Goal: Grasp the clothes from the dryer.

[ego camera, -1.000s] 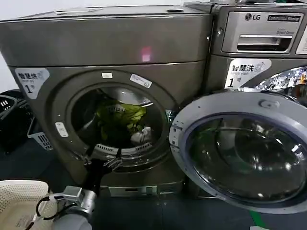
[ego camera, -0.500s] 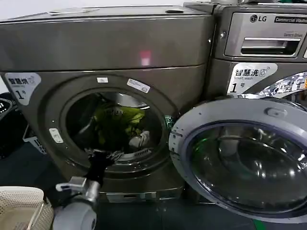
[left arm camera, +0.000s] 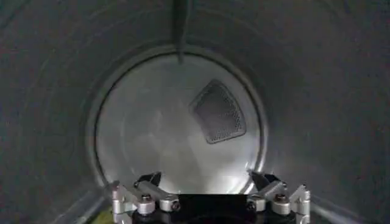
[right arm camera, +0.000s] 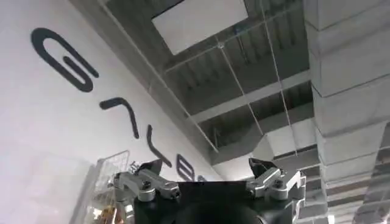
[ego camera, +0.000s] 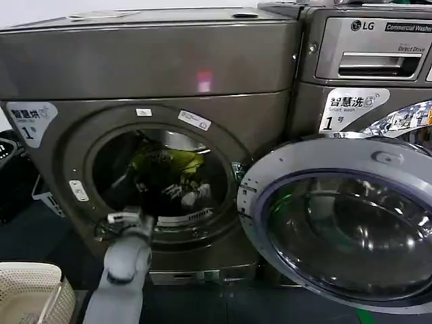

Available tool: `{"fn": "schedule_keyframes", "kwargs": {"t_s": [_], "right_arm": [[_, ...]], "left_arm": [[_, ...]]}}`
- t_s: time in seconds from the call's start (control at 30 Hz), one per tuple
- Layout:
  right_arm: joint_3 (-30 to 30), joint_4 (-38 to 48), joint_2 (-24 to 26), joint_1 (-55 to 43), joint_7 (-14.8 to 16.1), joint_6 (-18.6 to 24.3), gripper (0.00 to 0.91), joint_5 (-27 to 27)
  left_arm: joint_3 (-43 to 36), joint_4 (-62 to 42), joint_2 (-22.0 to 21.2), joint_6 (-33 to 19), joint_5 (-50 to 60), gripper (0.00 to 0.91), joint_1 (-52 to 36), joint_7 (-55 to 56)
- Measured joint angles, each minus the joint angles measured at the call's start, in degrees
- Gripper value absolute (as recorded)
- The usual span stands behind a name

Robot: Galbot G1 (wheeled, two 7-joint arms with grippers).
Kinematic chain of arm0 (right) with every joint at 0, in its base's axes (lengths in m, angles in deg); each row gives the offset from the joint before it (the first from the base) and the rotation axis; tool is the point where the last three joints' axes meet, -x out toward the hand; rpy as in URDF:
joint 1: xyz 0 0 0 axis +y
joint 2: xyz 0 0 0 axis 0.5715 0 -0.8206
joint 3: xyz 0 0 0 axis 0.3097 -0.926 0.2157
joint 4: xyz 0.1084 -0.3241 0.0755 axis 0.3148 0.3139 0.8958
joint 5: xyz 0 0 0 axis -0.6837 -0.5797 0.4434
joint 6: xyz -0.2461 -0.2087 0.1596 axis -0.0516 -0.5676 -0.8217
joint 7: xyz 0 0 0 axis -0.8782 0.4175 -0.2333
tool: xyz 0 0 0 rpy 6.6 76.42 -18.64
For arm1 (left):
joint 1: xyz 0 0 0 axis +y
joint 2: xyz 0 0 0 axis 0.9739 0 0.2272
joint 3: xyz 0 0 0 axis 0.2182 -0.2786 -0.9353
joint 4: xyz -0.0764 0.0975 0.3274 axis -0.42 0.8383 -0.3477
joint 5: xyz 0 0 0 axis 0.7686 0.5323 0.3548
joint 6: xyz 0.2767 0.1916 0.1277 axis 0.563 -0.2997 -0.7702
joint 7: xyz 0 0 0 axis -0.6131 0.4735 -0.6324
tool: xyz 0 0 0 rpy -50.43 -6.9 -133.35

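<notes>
The dryer (ego camera: 148, 61) is the big bronze-grey machine on the left, and its round porthole stands open. Inside the drum lie the clothes: an olive yellow-green piece (ego camera: 165, 160) at the back and a smaller white piece (ego camera: 196, 197) low on the right. My left arm reaches up through the porthole. Its gripper (ego camera: 169, 192) is inside the drum, right in front of the clothes. In the left wrist view this gripper (left arm camera: 204, 179) is open with nothing between its fingers, facing the drum's pale back wall (left arm camera: 158, 128). My right gripper (right arm camera: 207, 165) is open and empty, pointing at a ceiling.
The dryer's glass door (ego camera: 337, 223) hangs open to the right, in front of the LG machine (ego camera: 368, 61). A cream basket (ego camera: 27, 290) sits at the lower left. A dark basket (ego camera: 7, 152) and a pale one (ego camera: 47, 199) stand left of the dryer.
My left arm has pushed forward. Its gripper went from the lower porthole rim into the drum, toward the clothes.
</notes>
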Motion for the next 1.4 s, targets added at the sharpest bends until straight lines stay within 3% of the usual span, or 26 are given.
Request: {"fn": "schedule_keyframes", "kwargs": {"t_s": [0.47,0.77,1.1,1.4], "right_arm": [[-0.56,0.47,0.42,-0.87,0.33,0.09,0.907,0.04],[-1.07,0.97,0.56,-1.35,0.51,0.24,0.907,-0.04],[-0.54,1.05,0.34,-0.96,0.61,0.52,0.907,-0.19],[-0.8,0.49,-0.23,-1.4,0.58,0.62,0.907,-1.01]], "left_arm": [[-3.21,-28.15,-0.72,-3.71,1.67,0.907,-19.4,-3.87],[-7.83,-45.51,1.38,-7.56,7.22,0.907,-32.24,-14.72],[-17.96,-57.95,3.22,-14.94,21.57,0.907,-42.32,-34.85],[-21.22,-66.34,2.34,-19.29,40.06,0.907,-49.25,-48.58]]}}
